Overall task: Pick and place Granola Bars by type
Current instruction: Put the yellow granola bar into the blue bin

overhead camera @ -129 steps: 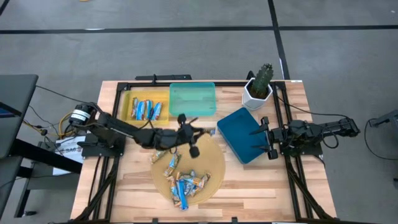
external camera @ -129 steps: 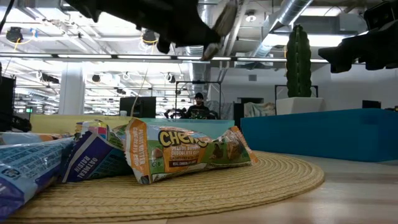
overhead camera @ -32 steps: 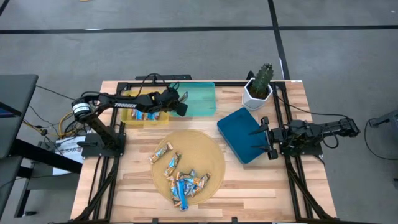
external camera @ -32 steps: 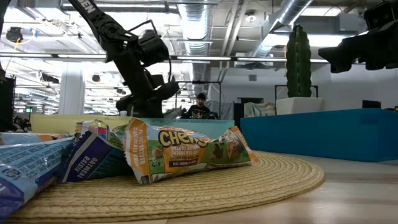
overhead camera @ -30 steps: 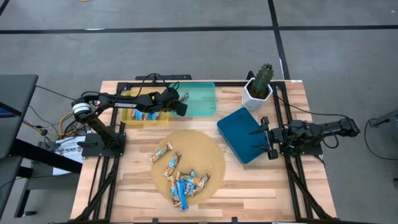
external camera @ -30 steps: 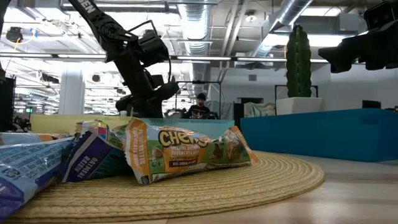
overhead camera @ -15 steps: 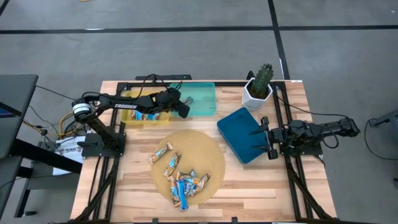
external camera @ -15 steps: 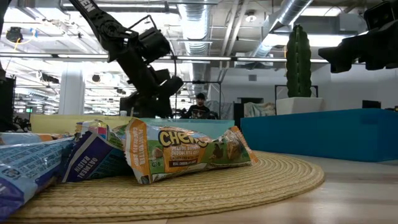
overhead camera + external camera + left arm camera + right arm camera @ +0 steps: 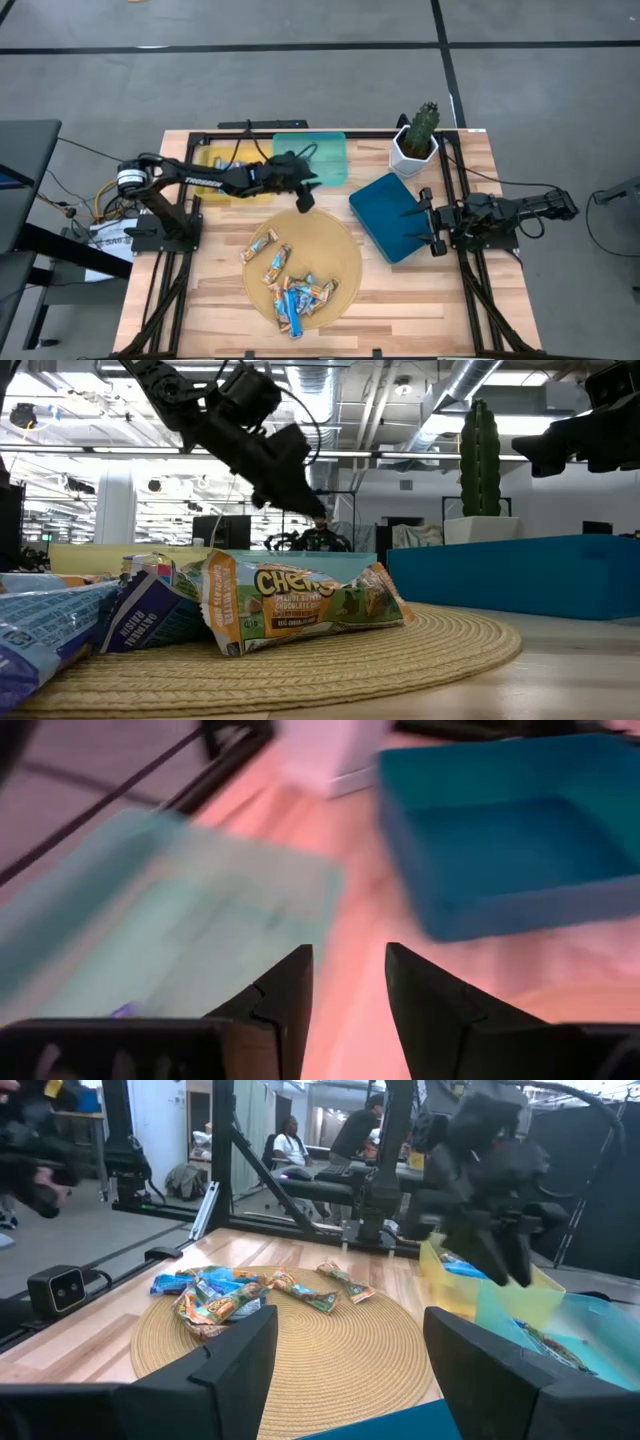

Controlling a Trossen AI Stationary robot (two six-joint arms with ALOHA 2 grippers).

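Note:
Several granola bars (image 9: 290, 282) in blue and tan wrappers lie in a loose heap on a round woven mat (image 9: 335, 250); the low view shows them close up (image 9: 300, 605). My left gripper (image 9: 305, 197) hovers open and holds nothing. It is over the gap between the teal tray (image 9: 328, 155) and the mat's far edge, and it also shows in the left wrist view (image 9: 348, 990). At least one bar (image 9: 545, 1342) lies in the teal tray. My right gripper (image 9: 428, 215) waits open at the right edge of the dark blue tray (image 9: 385, 215).
A yellow tray (image 9: 213, 158) stands left of the teal one, partly under my left arm. A potted cactus (image 9: 416, 140) stands at the far right. Black frame rails run along the table's sides. People sit in the room beyond the table.
My left gripper has swung from over the teal tray toward the table's near edge and right, to the mat's far edge. It rolled and tipped up as it went. My right arm has kept still.

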